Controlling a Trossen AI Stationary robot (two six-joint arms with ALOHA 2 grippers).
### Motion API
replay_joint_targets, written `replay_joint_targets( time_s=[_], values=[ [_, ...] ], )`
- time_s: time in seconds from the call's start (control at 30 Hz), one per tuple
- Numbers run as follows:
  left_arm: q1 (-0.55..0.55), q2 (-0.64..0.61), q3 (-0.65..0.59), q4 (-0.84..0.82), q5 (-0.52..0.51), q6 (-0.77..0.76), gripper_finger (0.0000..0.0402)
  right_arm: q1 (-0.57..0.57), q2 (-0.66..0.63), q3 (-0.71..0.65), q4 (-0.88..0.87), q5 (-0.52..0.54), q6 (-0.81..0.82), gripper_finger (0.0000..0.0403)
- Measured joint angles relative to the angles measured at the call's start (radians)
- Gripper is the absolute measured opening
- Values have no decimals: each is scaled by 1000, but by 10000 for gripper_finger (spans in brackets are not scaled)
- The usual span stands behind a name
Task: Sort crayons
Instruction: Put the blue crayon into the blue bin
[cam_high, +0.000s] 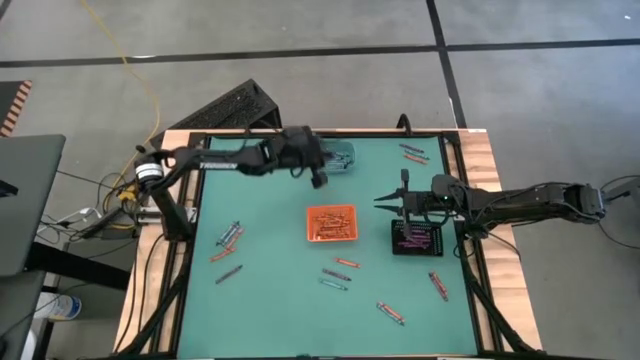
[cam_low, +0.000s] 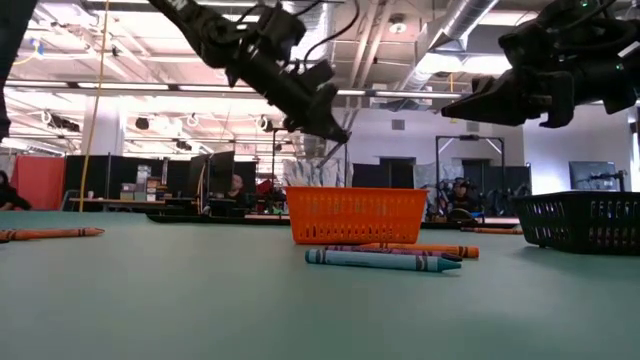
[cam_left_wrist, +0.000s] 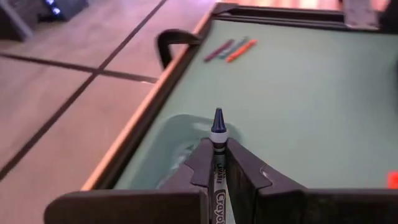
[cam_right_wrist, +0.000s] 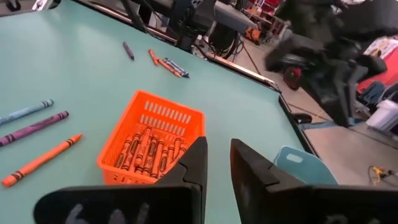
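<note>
Your counter (cam_high: 280, 290) carries an orange tray (cam_high: 333, 223) at its middle, already holding orange crayons (cam_right_wrist: 146, 151), with a black tray (cam_high: 416, 238) just to its right and a clear teal tray (cam_high: 340, 156) at the far edge. Your left gripper (cam_left_wrist: 218, 163) hangs over the teal tray, jaws clenched on a blue crayon (cam_left_wrist: 217, 134). Your right gripper (cam_right_wrist: 217, 163) hovers between the orange and black trays, jaws released. Loose crayons (cam_high: 228, 241) lie scattered around.

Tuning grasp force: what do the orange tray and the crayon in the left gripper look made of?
Orange tray: likely rigid moulded plastic, going by its slotted lattice walls and uniform colour. Crayon shut in the left gripper: probably wax, with a matte printed paper wrapper and a bare dark-blue tip.
</note>
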Motion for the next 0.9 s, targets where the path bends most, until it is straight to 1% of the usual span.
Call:
replay_joint_targets(
  time_s=[0.07,0.17,0.3,0.4,0.6,0.73,0.8,0.9],
  values=[
    [39,5,0,6,18,-16,11,0,0,0,0,0,-18,71],
    [68,26,0,6,39,-31,11,0,0,0,6,0,-28,71],
    [73,93,1,50,70,-38,11,0,0,0,33,0,-42,71],
    [73,151,27,54,66,-13,11,0,0,0,55,0,-45,71],
    [83,211,132,-36,51,23,11,0,0,0,69,0,-46,71],
    [88,215,176,-73,9,75,12,0,0,0,91,0,-29,71],
    [91,212,181,-83,-10,75,18,0,0,0,96,0,-1,71],
    [95,212,192,-145,15,106,40,0,0,0,97,0,32,71]
  ],
)
